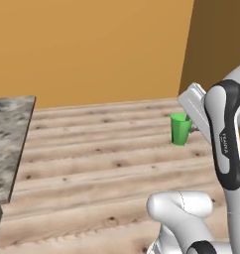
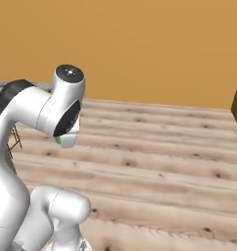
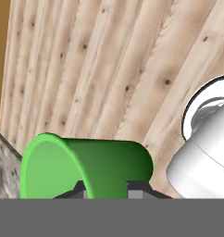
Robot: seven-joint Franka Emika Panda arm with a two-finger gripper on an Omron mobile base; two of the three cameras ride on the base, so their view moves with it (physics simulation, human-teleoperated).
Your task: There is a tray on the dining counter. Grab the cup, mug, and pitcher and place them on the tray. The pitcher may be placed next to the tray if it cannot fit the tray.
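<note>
1. arm [image 1: 226, 144] bent upright, its hand raised above the wooden floor [image 1: 102, 149].
2. gripper [image 3: 104, 187] closed on the green cup [image 3: 86, 166], carried in the air.
3. marble counter [image 1: 8, 139] at far left.

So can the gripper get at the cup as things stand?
Yes, apparently: the gripper looks already shut on the cup, whose wall sits between its fingertips; in the left base view the cup hangs over the wooden floor.

Glossy white rounded arm [image 1: 226, 149] with black joint bands, "FRANKA" lettering, and dark fingertips [image 3: 79, 187].
</note>
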